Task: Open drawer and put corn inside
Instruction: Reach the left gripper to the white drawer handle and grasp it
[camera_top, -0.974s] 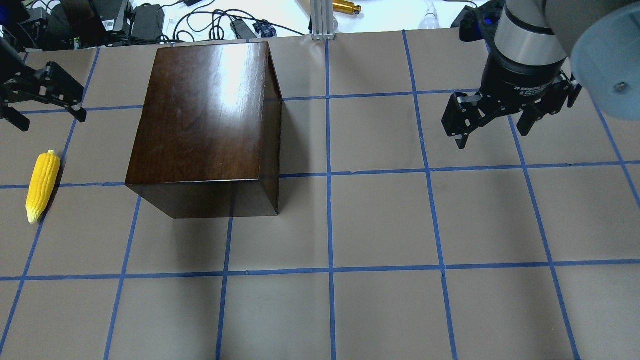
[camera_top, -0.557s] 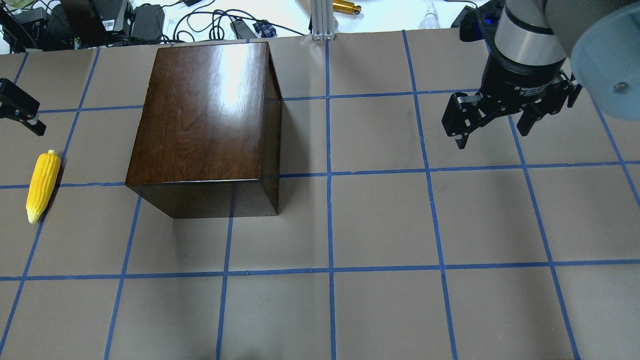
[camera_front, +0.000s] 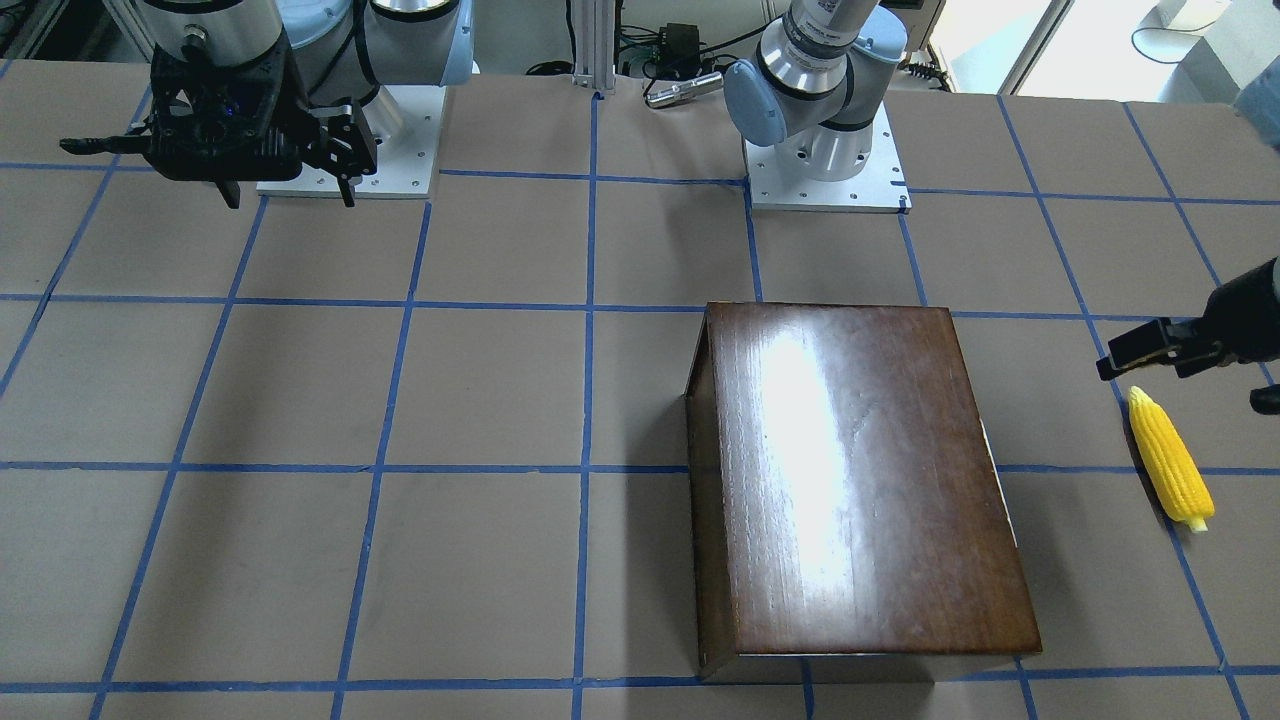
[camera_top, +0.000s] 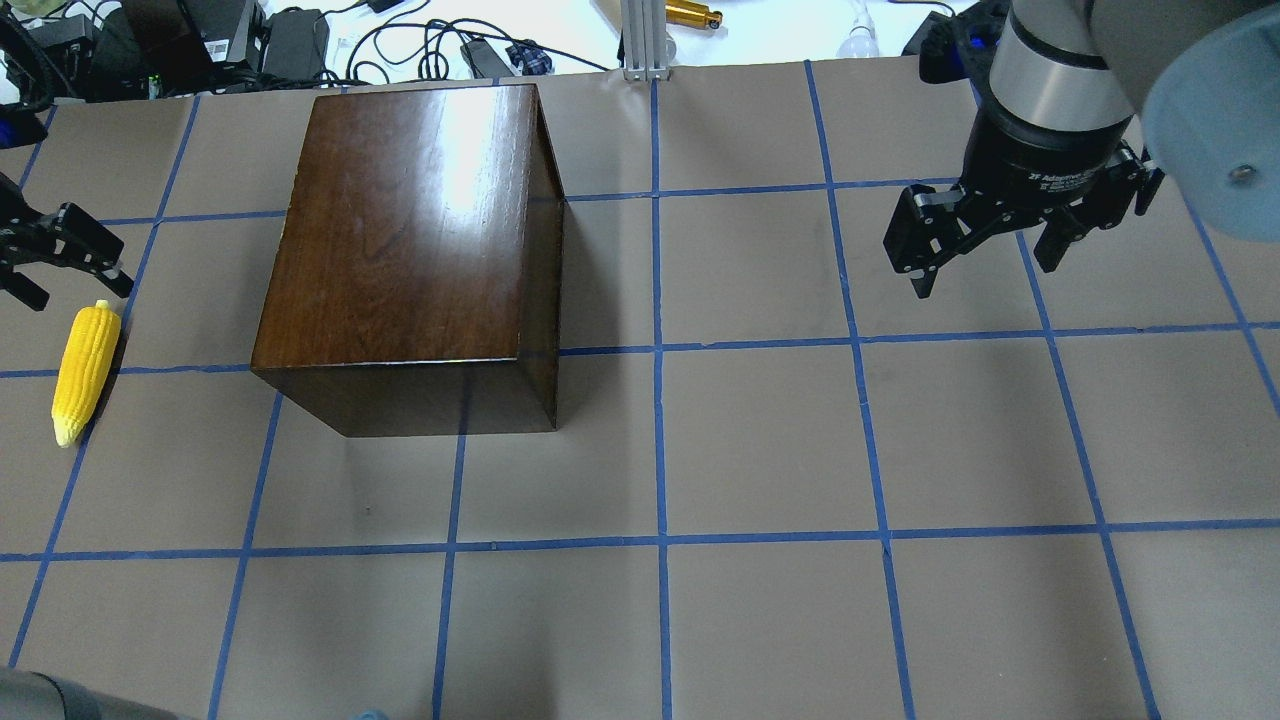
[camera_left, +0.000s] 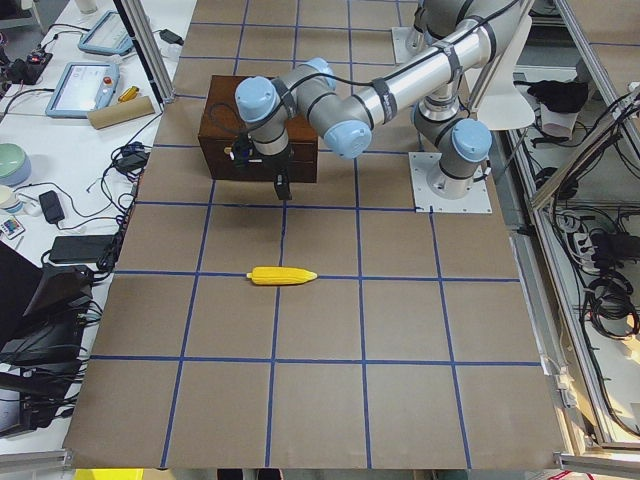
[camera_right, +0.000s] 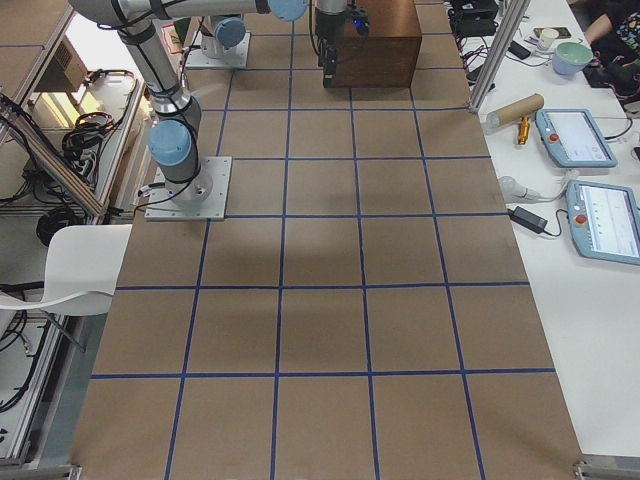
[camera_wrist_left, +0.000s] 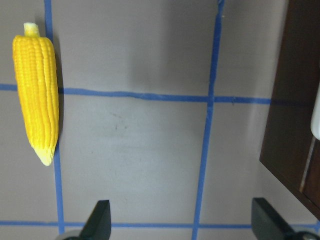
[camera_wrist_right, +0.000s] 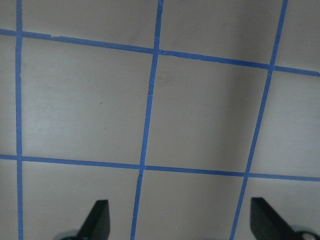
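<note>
— On the left side of the table (camera_top: 760, 440), seen from above, what was changed?
— The left gripper (camera_wrist_left: 182, 220) was brought back toward the corn (camera_top: 85, 372), fingers (camera_wrist_left: 100, 220) spread, nothing held. The drawer looks unopened, so a grab seems planned first.
— How is the corn laid?
— At the box's (camera_top: 400, 230) 9 o'clock, well apart. Its length runs 12 to 6, pointy tip at 6.

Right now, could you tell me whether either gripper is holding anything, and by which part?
Nothing is held. The left gripper is open near the corn, not touching it; the right gripper is open over the table.
</note>
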